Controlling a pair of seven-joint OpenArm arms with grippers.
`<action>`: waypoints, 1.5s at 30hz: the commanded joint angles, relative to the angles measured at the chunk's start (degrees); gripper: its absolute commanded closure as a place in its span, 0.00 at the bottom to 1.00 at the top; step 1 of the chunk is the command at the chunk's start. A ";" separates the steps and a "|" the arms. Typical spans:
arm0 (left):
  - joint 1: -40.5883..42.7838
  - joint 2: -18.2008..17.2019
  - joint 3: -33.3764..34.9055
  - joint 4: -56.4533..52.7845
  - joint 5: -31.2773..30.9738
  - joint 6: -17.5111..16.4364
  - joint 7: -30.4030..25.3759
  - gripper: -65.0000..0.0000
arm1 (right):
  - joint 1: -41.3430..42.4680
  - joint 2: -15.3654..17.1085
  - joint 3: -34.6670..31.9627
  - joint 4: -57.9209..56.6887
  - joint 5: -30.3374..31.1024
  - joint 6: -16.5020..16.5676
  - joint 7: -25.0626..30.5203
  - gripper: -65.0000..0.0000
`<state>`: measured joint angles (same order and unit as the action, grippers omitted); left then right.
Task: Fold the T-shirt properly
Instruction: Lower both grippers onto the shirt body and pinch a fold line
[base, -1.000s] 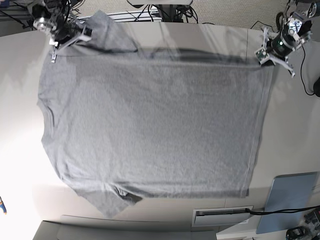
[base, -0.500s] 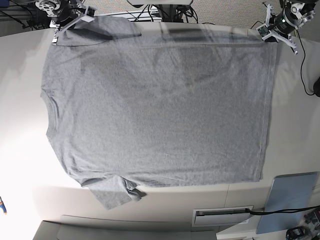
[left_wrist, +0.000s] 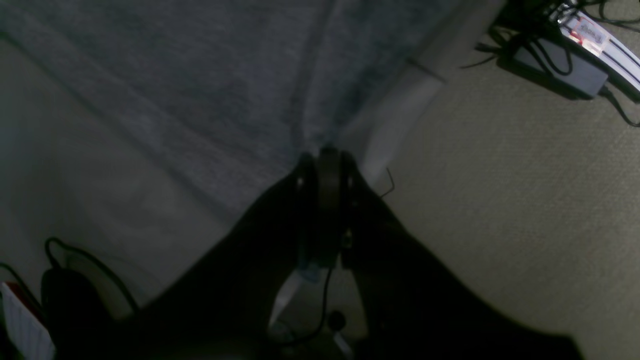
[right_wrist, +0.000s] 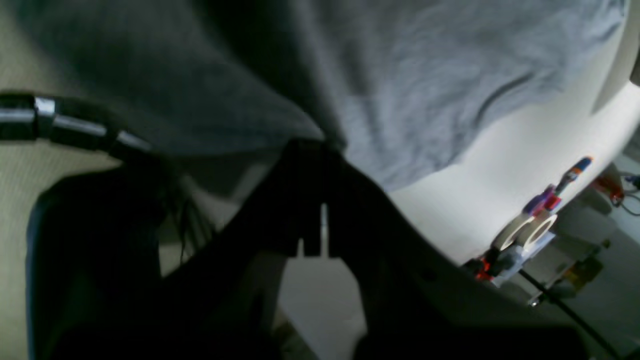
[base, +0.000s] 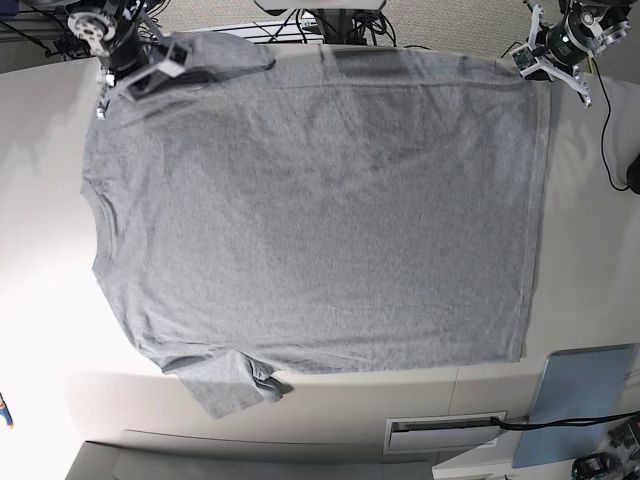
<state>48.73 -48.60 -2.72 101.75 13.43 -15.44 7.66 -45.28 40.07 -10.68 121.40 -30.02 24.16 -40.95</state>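
We see the T-shirt (base: 310, 215) spread flat, plain side up, over most of the counter (base: 40, 300), its top edge along the far edge. Left fingers (base: 535, 62) clamp the hem corner at the far right corner; right fingers (base: 125, 80) pinch the cloth by the sleeve at the far left. Left wrist view adds floor and cables past the counter edge. Right wrist view adds tape rolls (right_wrist: 525, 231). Base alone shows the blue panel (base: 580, 400), near right corner.

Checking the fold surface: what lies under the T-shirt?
The pale table shows around the T-shirt; whatever lies directly beneath the spread cloth is covered.
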 joint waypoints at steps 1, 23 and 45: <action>0.09 -0.63 -0.22 0.52 -0.17 0.72 0.07 1.00 | 0.72 0.72 0.28 0.85 -0.57 -0.92 0.15 1.00; -16.98 4.98 -0.17 -1.68 -7.76 5.11 4.74 1.00 | 16.41 0.35 0.26 -4.83 2.23 -6.71 1.88 1.00; -30.25 10.23 -0.13 -8.35 -9.66 2.01 5.95 1.00 | 31.91 0.35 0.22 -16.72 10.10 -6.84 5.46 1.00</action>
<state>18.94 -37.30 -2.33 92.71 3.62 -14.13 14.39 -14.09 39.31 -10.96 104.01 -19.14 18.24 -35.86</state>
